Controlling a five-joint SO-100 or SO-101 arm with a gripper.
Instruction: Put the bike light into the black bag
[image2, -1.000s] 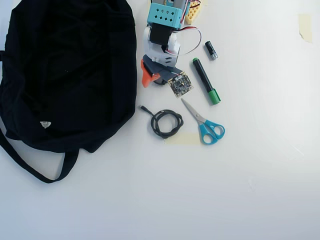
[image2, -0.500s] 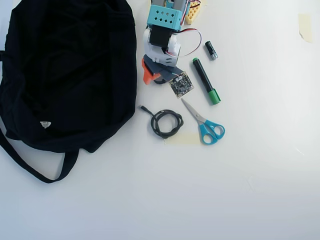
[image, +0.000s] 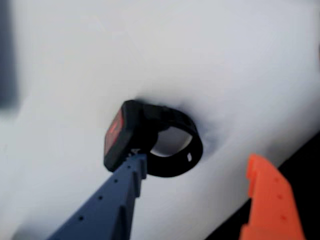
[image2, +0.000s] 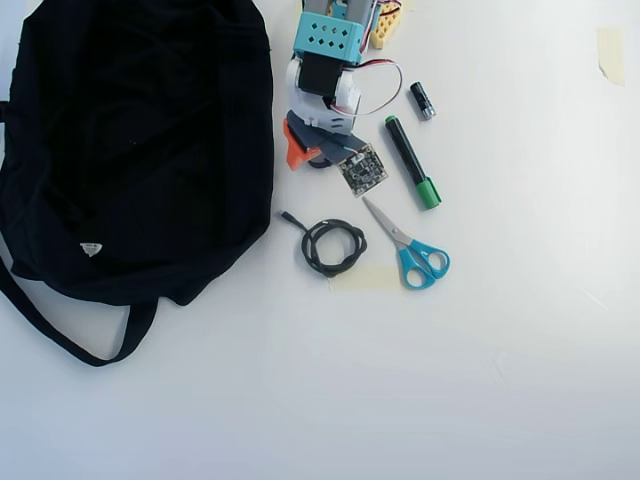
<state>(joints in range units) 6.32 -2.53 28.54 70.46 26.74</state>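
Note:
In the wrist view the bike light (image: 131, 134), a small black block with a red face and a ring strap, lies on the white table. My gripper (image: 197, 165) is open just over it. The blue finger (image: 120, 195) has its tip touching the light's body, and the orange finger (image: 270, 200) stands well off to the right. In the overhead view the gripper (image2: 312, 153) hangs close to the right edge of the large black bag (image2: 140, 150), and the light is hidden beneath it.
In the overhead view, a coiled black cable (image2: 333, 247) and blue-handled scissors (image2: 410, 250) lie just below the gripper. A green-capped marker (image2: 412, 162) and a small battery (image2: 422, 101) are to its right. The bag's strap (image2: 70, 340) trails at lower left.
In the overhead view the arm and gripper have hardly moved. Nothing on the table has moved.

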